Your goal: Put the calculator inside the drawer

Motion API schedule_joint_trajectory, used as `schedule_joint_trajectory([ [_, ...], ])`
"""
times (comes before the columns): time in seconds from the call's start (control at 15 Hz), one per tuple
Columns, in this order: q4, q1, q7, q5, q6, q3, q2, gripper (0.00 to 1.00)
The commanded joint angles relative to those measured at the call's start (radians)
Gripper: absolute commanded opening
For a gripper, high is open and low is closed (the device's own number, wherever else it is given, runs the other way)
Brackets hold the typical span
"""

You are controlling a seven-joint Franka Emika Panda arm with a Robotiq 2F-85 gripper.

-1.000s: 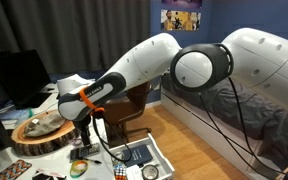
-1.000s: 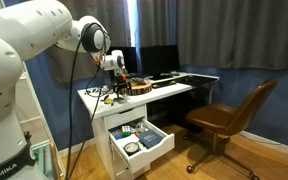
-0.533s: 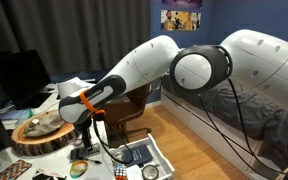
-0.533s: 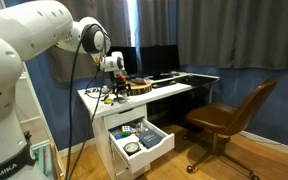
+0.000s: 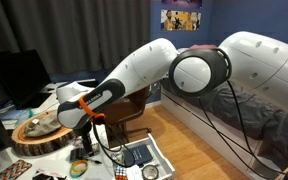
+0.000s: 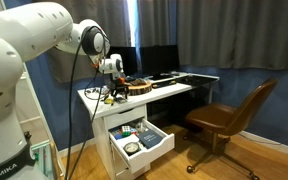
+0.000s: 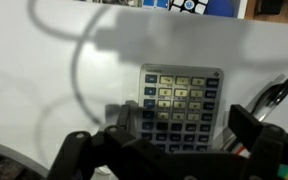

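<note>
Legible lettering in the scene.
"EMIKA" runs along the white robot base [image 6: 13, 161]; key markings on the calculator [image 7: 181, 105] are too blurred.

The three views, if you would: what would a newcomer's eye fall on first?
The huge white arm dominates both exterior views, bending down over the desk. In the wrist view the grey calculator lies flat on the desk, with the open gripper poised around its near end. Below the desk, the drawer stands pulled out, with small things already in it.
</note>
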Motion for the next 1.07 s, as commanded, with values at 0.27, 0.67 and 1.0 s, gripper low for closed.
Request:
schedule_joint_trajectory([
  [0.27, 0.028, 0.018, -0.005, -0.018, -0.034, -0.016, 0.021, 1.00],
  [0.67, 0.039, 0.025, -0.008, -0.030, -0.043, -0.036, 0.026, 0.75],
  [1.0, 0.040, 0.032, 0.002, -0.046, -0.025, -0.045, 0.023, 0.53],
])
